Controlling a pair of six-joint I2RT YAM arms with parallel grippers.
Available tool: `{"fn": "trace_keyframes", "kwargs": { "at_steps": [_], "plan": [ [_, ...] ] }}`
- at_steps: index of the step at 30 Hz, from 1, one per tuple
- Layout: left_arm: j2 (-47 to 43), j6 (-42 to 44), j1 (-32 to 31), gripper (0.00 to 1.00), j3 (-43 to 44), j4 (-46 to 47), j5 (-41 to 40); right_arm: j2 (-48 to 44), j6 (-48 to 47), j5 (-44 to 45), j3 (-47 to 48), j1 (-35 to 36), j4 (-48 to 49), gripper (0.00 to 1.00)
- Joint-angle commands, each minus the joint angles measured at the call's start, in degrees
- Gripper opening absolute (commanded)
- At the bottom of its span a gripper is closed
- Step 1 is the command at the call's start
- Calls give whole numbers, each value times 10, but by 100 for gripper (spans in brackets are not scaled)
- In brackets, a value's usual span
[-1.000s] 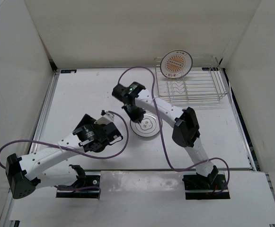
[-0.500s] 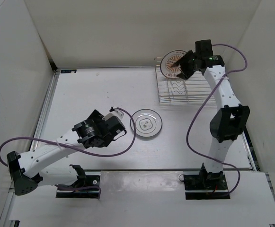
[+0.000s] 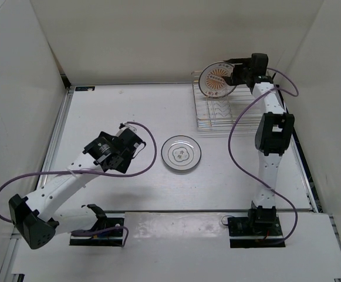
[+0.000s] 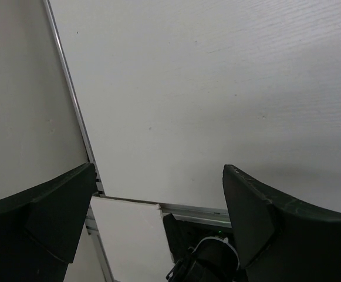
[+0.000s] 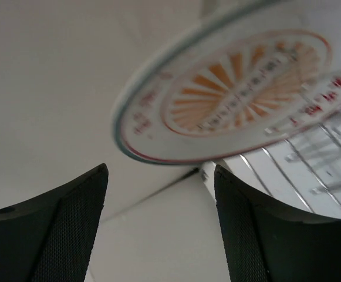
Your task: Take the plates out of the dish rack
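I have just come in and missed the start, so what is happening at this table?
The robot is unloading a dish rack at the far right of the table. Its right gripper is open and close to the orange sunburst plate, which stands in the rack and is not gripped yet. One white plate lies flat on the table near the middle. The left gripper hovers open over the left side, holding nothing.
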Motion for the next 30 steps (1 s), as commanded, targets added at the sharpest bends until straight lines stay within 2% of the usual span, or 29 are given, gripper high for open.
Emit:
{"fn": "trace_keyframes", "kwargs": {
  "at_steps": [1, 5, 10, 22, 26, 30],
  "plan": [
    [2, -2, 50, 100, 9, 25, 39, 29, 59, 17, 92, -1, 74, 75],
    [31, 17, 97, 100, 12, 61, 90, 32, 65, 23, 76, -27, 86, 77],
    [56, 23, 98, 100, 7, 100, 85, 64, 97, -19, 79, -35, 88, 78],
    [86, 5, 102, 100, 5, 99, 67, 112, 119, -54, 94, -45, 112, 77],
    [96, 0, 107, 100, 7, 105, 66, 119, 121, -79, 89, -50, 118, 76],
    [104, -6, 107, 100, 10, 105, 64, 112, 119, -119, 72, -57, 114, 68]
  ]
}}
